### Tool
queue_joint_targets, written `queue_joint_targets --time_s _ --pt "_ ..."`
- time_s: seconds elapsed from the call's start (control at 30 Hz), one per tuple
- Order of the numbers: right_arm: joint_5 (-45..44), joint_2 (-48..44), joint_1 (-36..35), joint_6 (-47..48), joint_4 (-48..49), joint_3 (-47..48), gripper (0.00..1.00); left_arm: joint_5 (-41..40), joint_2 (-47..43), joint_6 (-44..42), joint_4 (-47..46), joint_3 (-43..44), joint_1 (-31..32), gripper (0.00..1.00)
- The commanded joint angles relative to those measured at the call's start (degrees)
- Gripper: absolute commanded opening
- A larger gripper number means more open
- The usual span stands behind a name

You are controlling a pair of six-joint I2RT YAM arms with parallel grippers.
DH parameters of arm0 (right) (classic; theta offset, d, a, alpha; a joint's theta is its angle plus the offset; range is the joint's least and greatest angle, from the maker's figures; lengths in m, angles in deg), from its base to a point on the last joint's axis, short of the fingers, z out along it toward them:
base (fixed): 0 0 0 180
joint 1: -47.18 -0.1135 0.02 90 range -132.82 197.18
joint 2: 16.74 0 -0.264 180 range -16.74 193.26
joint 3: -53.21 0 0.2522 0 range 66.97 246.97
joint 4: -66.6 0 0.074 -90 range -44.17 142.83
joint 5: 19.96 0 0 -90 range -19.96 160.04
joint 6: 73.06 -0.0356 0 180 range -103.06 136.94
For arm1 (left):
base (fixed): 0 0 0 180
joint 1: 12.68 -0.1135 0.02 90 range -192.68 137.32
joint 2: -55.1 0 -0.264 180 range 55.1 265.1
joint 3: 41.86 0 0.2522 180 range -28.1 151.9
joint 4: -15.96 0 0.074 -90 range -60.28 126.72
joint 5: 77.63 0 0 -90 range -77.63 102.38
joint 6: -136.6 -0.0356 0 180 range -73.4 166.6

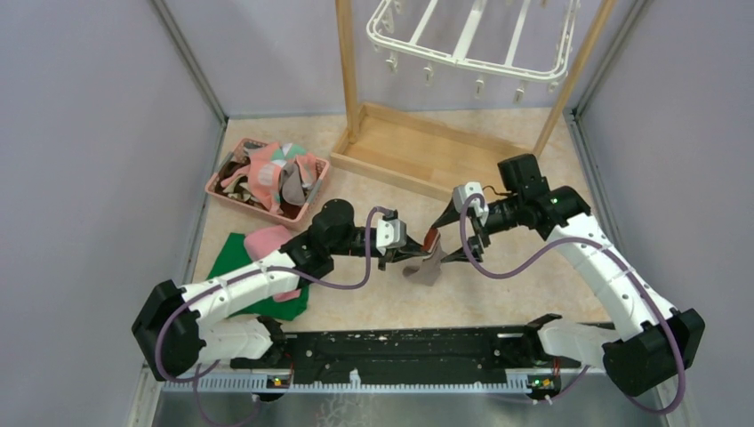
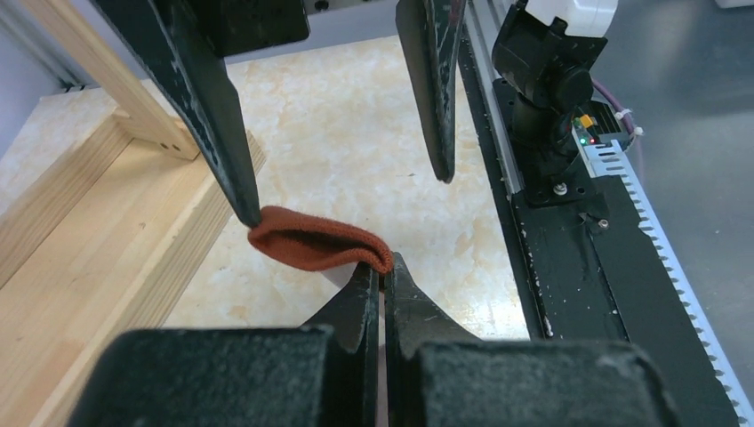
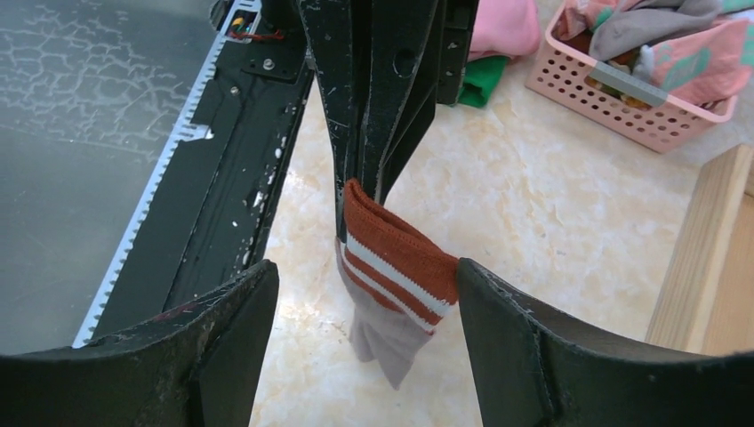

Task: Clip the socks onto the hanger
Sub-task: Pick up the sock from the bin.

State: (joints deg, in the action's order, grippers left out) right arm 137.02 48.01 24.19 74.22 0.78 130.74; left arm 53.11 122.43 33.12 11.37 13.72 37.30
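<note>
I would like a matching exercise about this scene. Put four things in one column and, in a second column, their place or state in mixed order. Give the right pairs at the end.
Things:
1. left gripper
2. right gripper
3. basket
4. hanger

Places or states:
a. hangs in the wooden frame at the back
b. shut on the cuff of the striped sock
c. full of socks, on the left of the table
d. open, one finger on each side of the cuff

Pairs: 1-b, 2-d, 3-c, 4-a
</note>
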Motion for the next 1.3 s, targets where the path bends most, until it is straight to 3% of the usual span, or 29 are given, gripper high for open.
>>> queue_joint_targets --time_s 0.0,0.23,0.43,0.6,0.97,1.27 --pt "-1.9 0.7 -3.2 -2.3 4.1 0.4 0.72 3.7 -0.5 -2.8 0.1 3.2 0.2 0.0" --pt "-5.1 0.0 -3.9 -3.4 4.9 1.7 0.71 4.2 -0.4 -4.1 2.2 4.1 0.2 0.0" --pt "-8.4 -0.9 -3.9 -0.8 1.8 3.6 0.77 4.5 -0.4 -6.0 6.1 5.5 0.2 0.0" --pt "-5.8 -0.3 -3.9 -0.2 1.7 2.4 0.77 4.5 -0.5 -6.8 7.0 6.2 0.2 0.0" --pt "-2.1 0.5 -4.0 -1.6 2.0 1.8 0.43 0.8 0.3 -6.5 6.9 7.6 0.2 0.0" --pt "-8.8 -4.0 -4.0 -8.5 10.1 -1.7 0.28 -10.0 -0.7 1.7 2.4 5.3 0.1 0.0"
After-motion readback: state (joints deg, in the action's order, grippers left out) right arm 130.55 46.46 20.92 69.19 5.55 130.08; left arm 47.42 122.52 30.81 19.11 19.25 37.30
